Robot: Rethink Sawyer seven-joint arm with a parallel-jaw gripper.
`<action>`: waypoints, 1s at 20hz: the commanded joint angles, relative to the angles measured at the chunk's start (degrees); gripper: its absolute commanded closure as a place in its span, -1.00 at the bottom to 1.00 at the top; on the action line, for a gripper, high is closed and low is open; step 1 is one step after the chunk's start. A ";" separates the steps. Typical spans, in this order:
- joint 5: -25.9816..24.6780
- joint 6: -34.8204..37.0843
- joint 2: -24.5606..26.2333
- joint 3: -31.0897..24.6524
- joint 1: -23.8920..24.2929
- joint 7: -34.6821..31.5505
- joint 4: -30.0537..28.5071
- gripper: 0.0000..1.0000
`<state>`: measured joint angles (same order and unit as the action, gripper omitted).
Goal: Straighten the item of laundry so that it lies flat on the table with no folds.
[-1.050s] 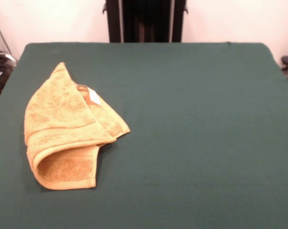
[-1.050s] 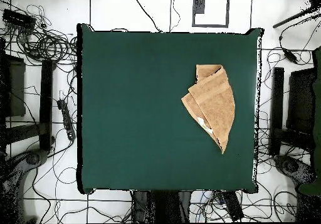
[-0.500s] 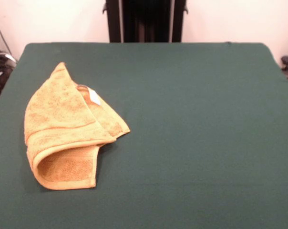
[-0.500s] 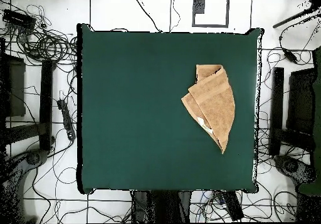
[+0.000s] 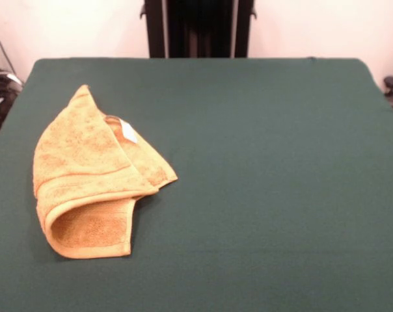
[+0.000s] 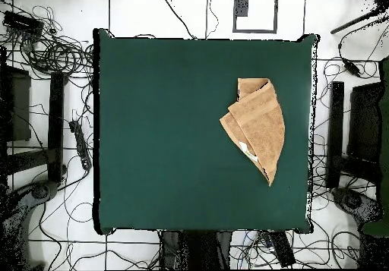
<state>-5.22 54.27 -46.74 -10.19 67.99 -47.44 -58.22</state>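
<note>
Dark green cloth counter (image 5: 261,182) carries a mustard terry towel (image 5: 86,175), folded over itself at frame left; gripper unseen, state unknown.

My arm is drawn back out of both cameras' sight, so no wrist, gripper or fingers show over the table, and I cannot report how the gripper stands. From the front, I see only the dark upright pedestal (image 5: 198,27) at the far side, standing straight and centred. From overhead, just the dark bulk of the robot's base (image 6: 201,247) shows at the near edge.
</note>
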 commanded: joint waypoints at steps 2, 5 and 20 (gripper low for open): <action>2.21 19.23 -2.99 1.34 -4.42 -9.27 -3.71 -1.00; -0.15 34.93 1.41 0.04 -3.50 -8.66 13.62 -1.00; -17.33 61.44 9.59 -10.03 -0.81 -4.19 52.24 -1.00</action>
<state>-13.09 110.66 -42.91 -11.47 68.40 -47.44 -15.95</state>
